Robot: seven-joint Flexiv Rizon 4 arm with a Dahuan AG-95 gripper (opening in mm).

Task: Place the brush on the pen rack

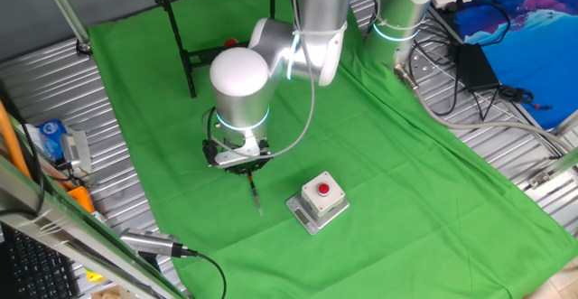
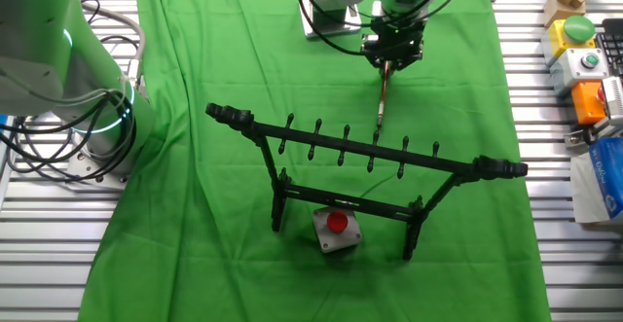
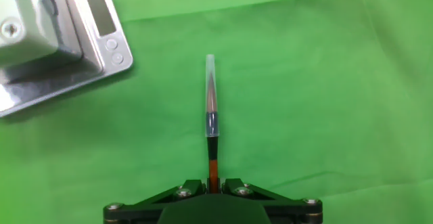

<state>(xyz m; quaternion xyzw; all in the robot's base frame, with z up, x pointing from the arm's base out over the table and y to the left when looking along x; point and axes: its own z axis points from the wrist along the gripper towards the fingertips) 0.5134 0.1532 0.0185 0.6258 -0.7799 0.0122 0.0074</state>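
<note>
The brush (image 3: 211, 126) is a thin reddish-brown shaft with a dark ferrule and a clear-capped pale tip. It sticks out from between my two fingers, over the green cloth. My gripper (image 3: 214, 183) is shut on its shaft. In one fixed view the gripper (image 1: 240, 157) hangs low over the cloth with the brush (image 1: 255, 193) pointing past the grey box. In the other fixed view the brush (image 2: 382, 98) points toward the pen rack (image 2: 362, 157). The black pen rack (image 1: 194, 28) stands at the far end of the cloth, apart from my gripper.
A grey box with a red button (image 1: 319, 200) sits on a small silver scale to one side of the brush; it shows at the top left of the hand view (image 3: 54, 34). A second arm's base (image 1: 402, 19) stands at the cloth's edge. Cables and clutter lie on the metal table around the cloth.
</note>
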